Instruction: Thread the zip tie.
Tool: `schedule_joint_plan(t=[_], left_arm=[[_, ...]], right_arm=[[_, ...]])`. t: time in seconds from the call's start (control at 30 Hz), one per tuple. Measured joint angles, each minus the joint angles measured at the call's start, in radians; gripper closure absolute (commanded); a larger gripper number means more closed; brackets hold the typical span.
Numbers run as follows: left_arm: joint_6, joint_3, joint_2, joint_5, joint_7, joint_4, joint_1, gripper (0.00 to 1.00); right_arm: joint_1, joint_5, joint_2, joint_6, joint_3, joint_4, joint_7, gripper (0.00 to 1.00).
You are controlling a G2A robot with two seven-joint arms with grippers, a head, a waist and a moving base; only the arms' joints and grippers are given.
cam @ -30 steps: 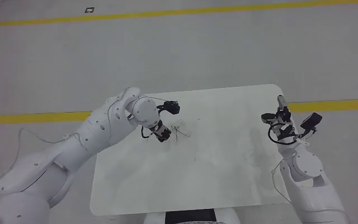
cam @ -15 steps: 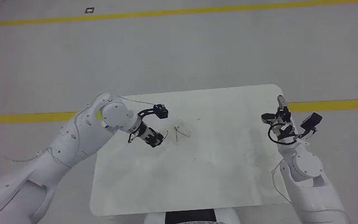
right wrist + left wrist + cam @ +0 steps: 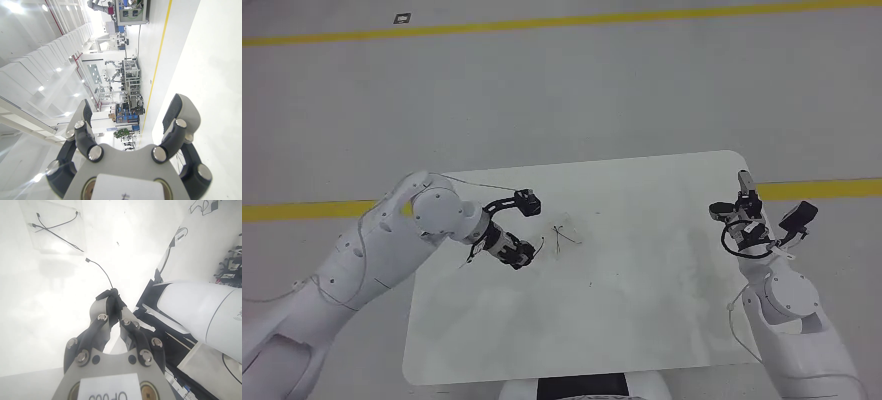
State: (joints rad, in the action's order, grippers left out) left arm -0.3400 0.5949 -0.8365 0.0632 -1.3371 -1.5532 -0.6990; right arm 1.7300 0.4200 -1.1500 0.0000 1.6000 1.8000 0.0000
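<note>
Pinching the tie (image 3: pixel 103 270) by its tail in the left gripper (image 3: pixel 112 293), leaving the head (image 3: pixel 87 259) free, likely for the wide-open, empty right gripper (image 3: pixel 131 101) to take.

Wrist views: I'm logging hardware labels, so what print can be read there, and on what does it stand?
None reads whole.
The left label behind the left gripper: print upside down, cut by the edge, unreadable.
The right label behind the right gripper: cut off too.
The mark on the arm shell: too small.

Zip tie (image 3: pixel 104 271), gripped end hidden inside left end effector (image 3: pixel 112 294), loose ties (image 3: pixel 562 238) indistinct in top view
</note>
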Motion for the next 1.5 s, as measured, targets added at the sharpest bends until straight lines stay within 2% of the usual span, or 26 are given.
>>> schedule_joint_plan(t=[0.23, 0.37, 0.47, 0.57, 0.77, 0.9, 1.0, 1.13, 1.23, 1.5], left_arm=[[0.000, -0.001, 0.000, 0.002, 0.004, -0.001, -0.002, 1.00], [0.000, 0.003, 0.008, 0.053, 0.036, -0.013, -0.011, 1.00], [0.000, 0.022, 0.027, 0.114, 0.041, -0.034, -0.023, 1.00], [0.000, 0.044, 0.054, 0.177, 0.040, -0.074, -0.046, 1.00], [0.000, 0.076, 0.119, 0.317, 0.062, -0.182, -0.106, 1.00], [0.000, 0.071, 0.163, 0.401, 0.092, -0.250, -0.136, 1.00], [0.000, 0.060, 0.191, 0.434, 0.121, -0.285, -0.144, 1.00], [0.000, 0.047, 0.225, 0.459, 0.167, -0.303, -0.147, 1.00], [0.000, 0.037, 0.239, 0.468, 0.189, -0.320, -0.146, 1.00], [0.000, 0.037, 0.238, 0.467, 0.188, -0.319, -0.146, 1.00]], right_arm=[[0.000, 0.000, 0.000, 0.000, 0.000, 0.000, 0.000, 0.00], [0.000, 0.000, 0.000, 0.000, 0.000, 0.000, 0.000, 0.00], [0.000, 0.000, 0.000, 0.000, 0.000, 0.000, 0.000, 0.00], [0.000, 0.000, 0.000, 0.000, 0.000, 0.000, 0.000, 0.00], [0.000, 0.000, 0.000, 0.000, 0.000, 0.000, 0.000, 0.00], [0.000, 0.000, 0.000, 0.000, 0.000, 0.000, 0.000, 0.00], [0.000, 0.000, 0.000, 0.000, 0.000, 0.000, 0.000, 0.00], [0.000, 0.000, 0.000, 0.000, 0.000, 0.000, 0.000, 0.00], [0.000, 0.000, 0.000, 0.000, 0.000, 0.000, 0.000, 0.00], [0.000, 0.000, 0.000, 0.000, 0.000, 0.000, 0.000, 0.00]])
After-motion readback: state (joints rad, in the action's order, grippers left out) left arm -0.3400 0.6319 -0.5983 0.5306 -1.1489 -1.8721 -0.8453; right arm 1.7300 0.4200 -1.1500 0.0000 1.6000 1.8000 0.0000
